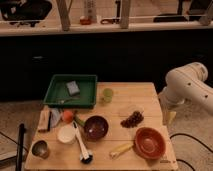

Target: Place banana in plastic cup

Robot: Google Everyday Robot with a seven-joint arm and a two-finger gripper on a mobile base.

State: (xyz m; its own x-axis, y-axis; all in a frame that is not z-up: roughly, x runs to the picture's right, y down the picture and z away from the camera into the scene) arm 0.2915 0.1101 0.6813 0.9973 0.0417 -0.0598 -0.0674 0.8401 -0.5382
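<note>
A yellow banana [121, 149] lies on the wooden table [130, 95] near the front, its tip against the left side of a red bowl [150, 142]. A pale green plastic cup [107, 95] stands upright near the table's back, just right of a green tray. My white arm [187, 85] reaches in from the right. My gripper [169, 116] hangs downward just off the table's right edge, well apart from both the banana and the cup.
A green tray [55, 97] holding a grey sponge [73, 88] sits at the back left. A bunch of dark grapes [132, 120], a brown bowl [95, 127], a white bowl [66, 134], a brush [82, 147] and a metal cup [40, 149] stand on the table.
</note>
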